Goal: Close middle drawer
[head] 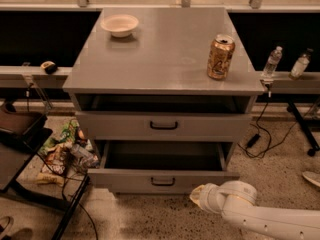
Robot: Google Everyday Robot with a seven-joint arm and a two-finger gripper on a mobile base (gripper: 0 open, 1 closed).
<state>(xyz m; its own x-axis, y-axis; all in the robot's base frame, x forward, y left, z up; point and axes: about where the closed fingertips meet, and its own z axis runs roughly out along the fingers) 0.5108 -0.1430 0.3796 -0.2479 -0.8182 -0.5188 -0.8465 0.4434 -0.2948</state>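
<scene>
Camera view: middle drawer (125, 180) partly out, front edge proud of upper drawer (210, 126); gripper (198, 195) low by its right front corner, open-or-shut can't tell.

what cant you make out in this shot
- The gripper, camera view: it sits low, right of the middle drawer front. The arm covers most of it, so contact with the front cannot be told.
- The middle drawer's rear: hidden under the top drawer and in shadow.
- The can: its label cannot be read.
- The arm: cut off by the bottom and right edges.
</scene>
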